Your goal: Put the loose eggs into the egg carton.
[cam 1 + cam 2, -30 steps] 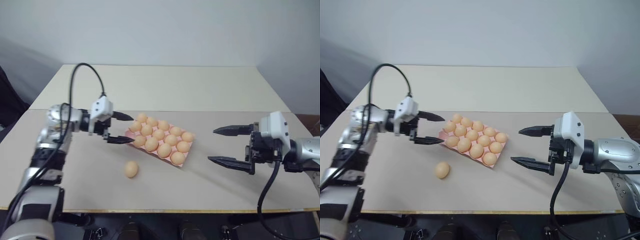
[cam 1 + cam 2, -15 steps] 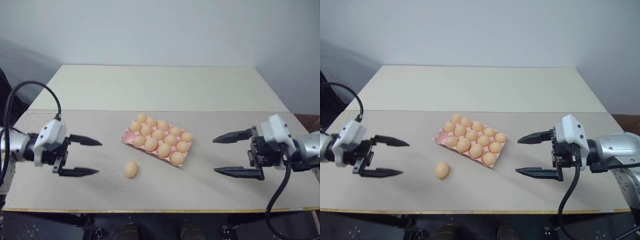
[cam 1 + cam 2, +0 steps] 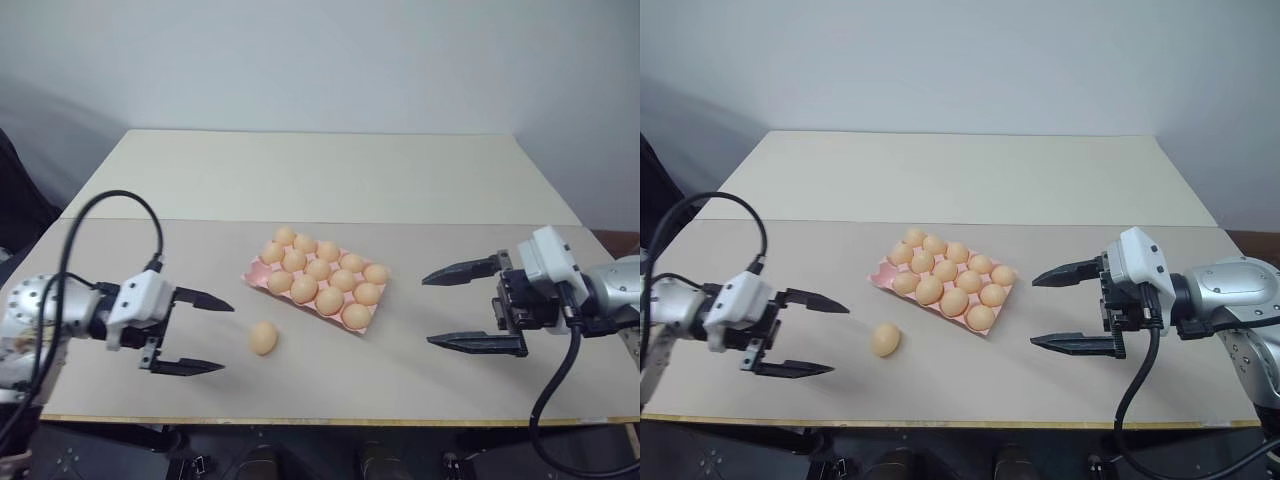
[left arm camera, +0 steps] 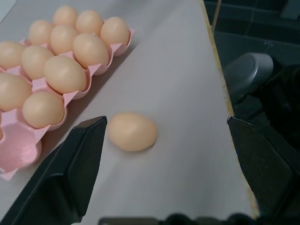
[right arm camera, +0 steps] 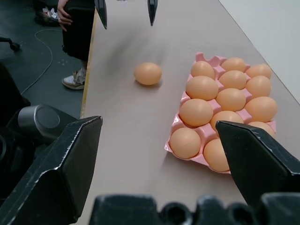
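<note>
Egg carton – fourteen eggs, one loose egg

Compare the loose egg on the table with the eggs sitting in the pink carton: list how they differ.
The loose egg lies on its side on the bare table; the carton eggs each sit in a cup of the pink egg carton. The loose egg is alone, nearer the table's front edge; the carton eggs are packed in rows. They share the same tan-orange colour, oval shape and apparent size.
</note>
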`<state>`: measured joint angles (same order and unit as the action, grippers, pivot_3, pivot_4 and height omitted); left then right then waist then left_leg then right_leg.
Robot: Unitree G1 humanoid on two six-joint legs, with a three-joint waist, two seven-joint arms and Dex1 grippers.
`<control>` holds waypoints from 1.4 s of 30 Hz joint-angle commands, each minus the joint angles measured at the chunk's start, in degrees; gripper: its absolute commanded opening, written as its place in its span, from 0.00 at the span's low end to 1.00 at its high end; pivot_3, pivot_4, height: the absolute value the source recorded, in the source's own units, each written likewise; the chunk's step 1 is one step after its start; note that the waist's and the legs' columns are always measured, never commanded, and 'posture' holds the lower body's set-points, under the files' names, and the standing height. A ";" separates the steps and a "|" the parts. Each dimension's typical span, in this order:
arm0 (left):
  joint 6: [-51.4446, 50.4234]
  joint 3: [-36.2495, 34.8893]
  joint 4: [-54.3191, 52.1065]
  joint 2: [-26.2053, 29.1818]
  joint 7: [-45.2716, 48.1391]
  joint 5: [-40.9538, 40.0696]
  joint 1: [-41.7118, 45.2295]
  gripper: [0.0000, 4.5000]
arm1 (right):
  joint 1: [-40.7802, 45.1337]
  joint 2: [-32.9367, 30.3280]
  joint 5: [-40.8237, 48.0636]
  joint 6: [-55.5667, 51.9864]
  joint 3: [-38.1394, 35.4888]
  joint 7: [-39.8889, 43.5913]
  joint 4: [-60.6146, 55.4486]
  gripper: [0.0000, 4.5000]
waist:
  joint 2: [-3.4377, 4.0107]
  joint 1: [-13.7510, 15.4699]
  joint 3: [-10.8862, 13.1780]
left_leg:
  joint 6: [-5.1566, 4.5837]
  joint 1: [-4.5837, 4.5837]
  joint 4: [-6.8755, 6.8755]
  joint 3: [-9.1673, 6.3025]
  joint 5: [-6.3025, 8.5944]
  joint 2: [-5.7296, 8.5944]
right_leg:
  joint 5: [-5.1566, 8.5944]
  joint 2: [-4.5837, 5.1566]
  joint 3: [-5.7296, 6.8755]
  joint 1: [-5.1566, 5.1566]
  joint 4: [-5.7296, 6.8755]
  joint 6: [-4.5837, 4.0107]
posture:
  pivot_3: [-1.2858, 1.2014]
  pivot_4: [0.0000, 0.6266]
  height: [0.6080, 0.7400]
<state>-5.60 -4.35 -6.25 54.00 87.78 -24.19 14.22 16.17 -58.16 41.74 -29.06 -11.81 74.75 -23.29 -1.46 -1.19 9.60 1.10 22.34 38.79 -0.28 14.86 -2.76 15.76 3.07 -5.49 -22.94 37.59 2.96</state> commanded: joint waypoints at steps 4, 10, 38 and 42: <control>7.09 9.91 7.78 -7.15 -4.54 10.07 6.15 0.99 | 0.10 -0.85 1.16 -0.35 -2.21 -1.16 -2.77 1.00 | 0.00 0.28 0.00 | 0.00 0.08 0.00 0.00 0.00 0.01 | 0.00 0.00 -0.01 -0.07 -0.02 0.00 | 0.52 0.24 1.00; 9.94 14.52 14.66 -10.28 -5.87 14.62 9.45 0.99 | -0.88 -1.41 2.04 -1.38 -3.76 -2.11 -4.07 1.00 | 0.00 0.16 0.00 | 0.00 0.06 0.02 -0.01 0.00 0.02 | -0.01 0.00 -0.02 -0.05 0.02 0.00 | 0.52 0.24 1.00; -4.42 8.40 29.01 -19.11 -30.30 16.22 26.23 0.54 | -1.30 0.18 3.12 -1.20 -4.34 -6.09 -4.37 1.00 | -0.01 0.15 0.00 | -0.01 0.03 0.07 -0.11 0.00 0.07 | -0.02 0.01 0.02 0.05 0.01 0.03 | 0.52 0.24 1.00; -5.91 8.27 29.33 -19.00 -28.44 15.49 26.72 0.54 | -1.99 -0.01 3.37 -1.43 -5.27 -6.68 -4.82 1.00 | -0.01 0.33 0.00 | 0.00 0.08 0.07 -0.11 0.00 0.07 | -0.02 0.01 0.01 0.00 0.01 0.03 | 0.52 0.24 1.00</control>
<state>-11.39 4.84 23.90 34.38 58.51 -7.97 38.80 14.28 -57.88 44.10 -30.70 -14.51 68.37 -26.68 -1.48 -0.86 9.59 1.09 22.43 38.86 -0.39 14.86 -2.69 15.75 3.08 -5.48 -22.94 37.60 2.98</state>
